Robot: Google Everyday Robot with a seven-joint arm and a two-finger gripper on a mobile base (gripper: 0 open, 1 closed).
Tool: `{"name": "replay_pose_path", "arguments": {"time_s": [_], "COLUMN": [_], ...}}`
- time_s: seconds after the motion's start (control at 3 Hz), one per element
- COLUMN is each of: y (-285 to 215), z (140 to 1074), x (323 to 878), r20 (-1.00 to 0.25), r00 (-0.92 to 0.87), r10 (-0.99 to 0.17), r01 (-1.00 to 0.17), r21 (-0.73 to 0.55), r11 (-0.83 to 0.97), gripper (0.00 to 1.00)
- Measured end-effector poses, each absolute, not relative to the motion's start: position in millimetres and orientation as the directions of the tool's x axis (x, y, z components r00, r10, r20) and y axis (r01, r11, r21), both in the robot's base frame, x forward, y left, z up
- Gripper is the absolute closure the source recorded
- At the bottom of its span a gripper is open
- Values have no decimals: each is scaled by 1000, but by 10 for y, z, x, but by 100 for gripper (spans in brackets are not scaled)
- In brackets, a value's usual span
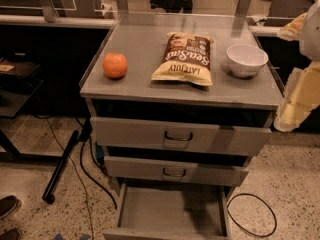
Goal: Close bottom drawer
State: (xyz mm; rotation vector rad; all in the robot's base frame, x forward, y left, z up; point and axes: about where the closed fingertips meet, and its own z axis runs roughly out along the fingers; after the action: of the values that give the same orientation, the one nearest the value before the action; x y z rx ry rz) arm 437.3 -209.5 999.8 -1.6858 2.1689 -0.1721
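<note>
Standing pulled out at the near foot of the cabinet (140, 86), the bottom drawer (167, 210) shows its grey tray. The gripper (300, 100) hangs at the right edge beside the cabinet; it is wide apart.

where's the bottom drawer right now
The bottom drawer sits pulled open at the bottom centre of the camera view, under the middle drawer; the gripper hangs at the right edge, beside the cabinet top.
</note>
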Motion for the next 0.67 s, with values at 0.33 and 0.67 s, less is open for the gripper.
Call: {"name": "replay_pose_path", "arguments": {"time_s": [0.33, 0.67], "y": [-2095, -2095], "z": [9998, 9998], "x": [4373, 4373], "r20": [-225, -225], "r00": [-203, -203], "r10": [-953, -953], "r01": [-905, -905], "r21": [-327, -327], "r11": [270, 270], "gripper": [0, 10]}}
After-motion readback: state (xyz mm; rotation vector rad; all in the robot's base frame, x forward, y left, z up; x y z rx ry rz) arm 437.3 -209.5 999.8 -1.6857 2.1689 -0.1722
